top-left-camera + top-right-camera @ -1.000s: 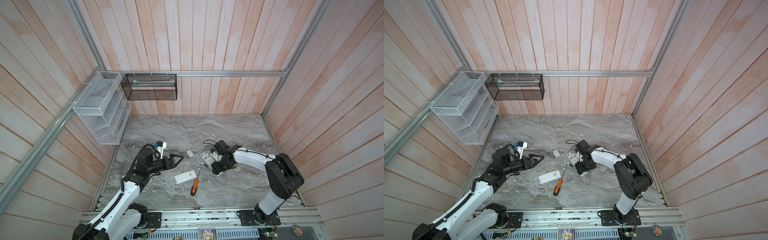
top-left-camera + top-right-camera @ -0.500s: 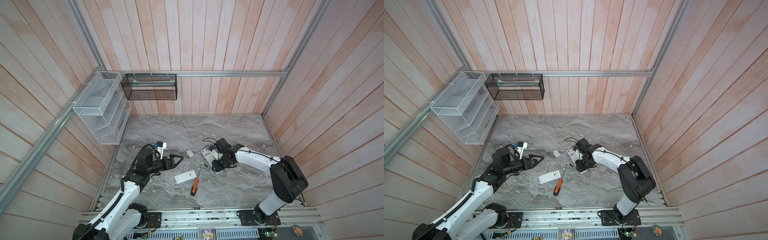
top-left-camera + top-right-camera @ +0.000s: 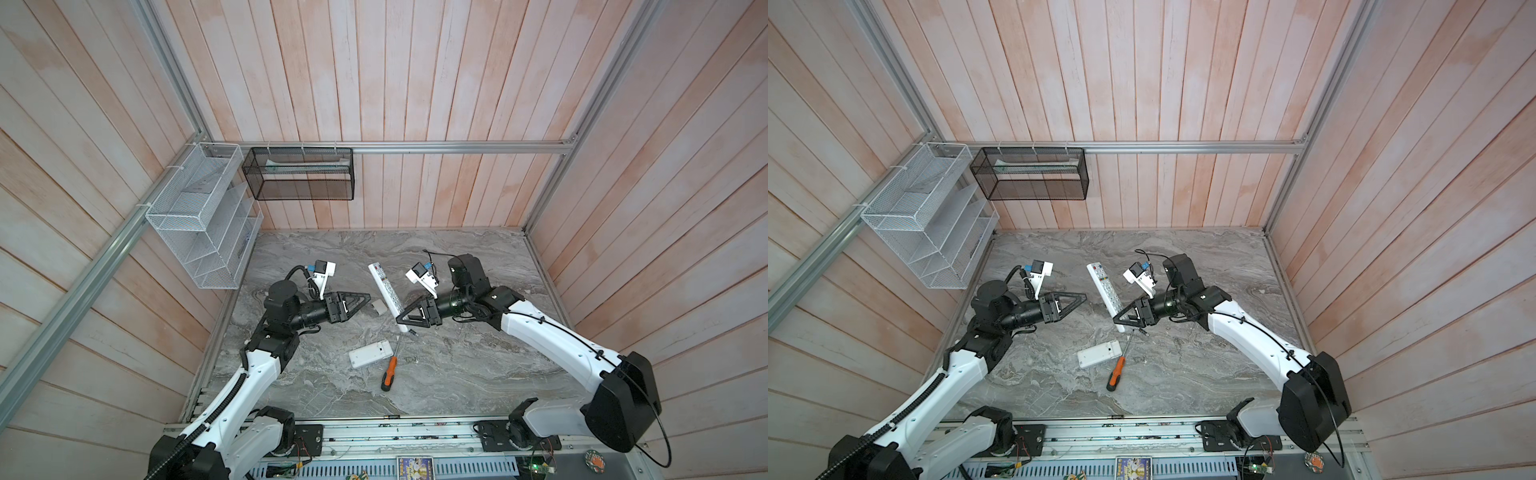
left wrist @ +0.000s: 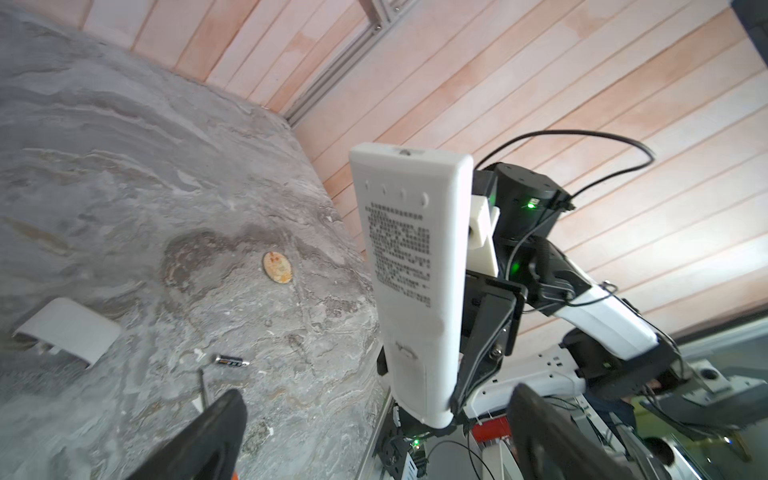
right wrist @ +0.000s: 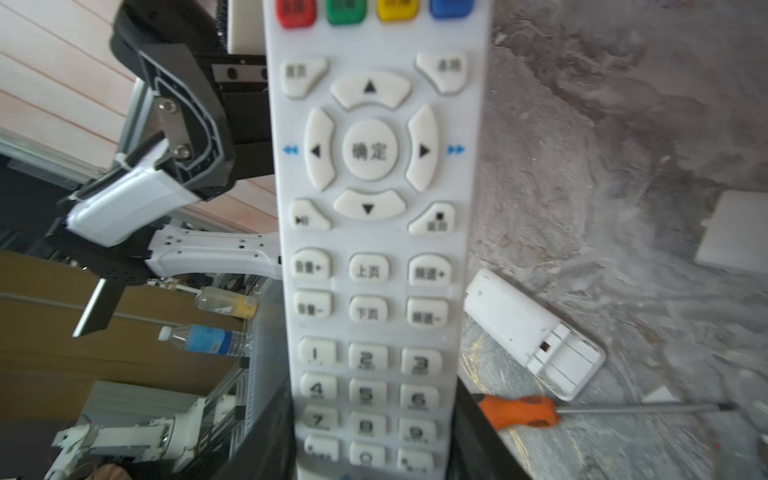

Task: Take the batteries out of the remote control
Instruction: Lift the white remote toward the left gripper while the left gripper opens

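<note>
Above the table (image 3: pixel 457 365), right pincer (image 3: pixel 400 321) has lifted the long remote (image 3: pixel 384 291).

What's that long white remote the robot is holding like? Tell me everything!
The long remote is slim white plastic, with red, green, yellow and blue buttons above white arrow and number keys. Its back carries small black print. The right gripper clamps its lower end, so it stands nearly upright.

Robot lab cell with plank walls (image 3: pixel 415 83), aluminium framing (image 3: pixel 457 147).
</note>
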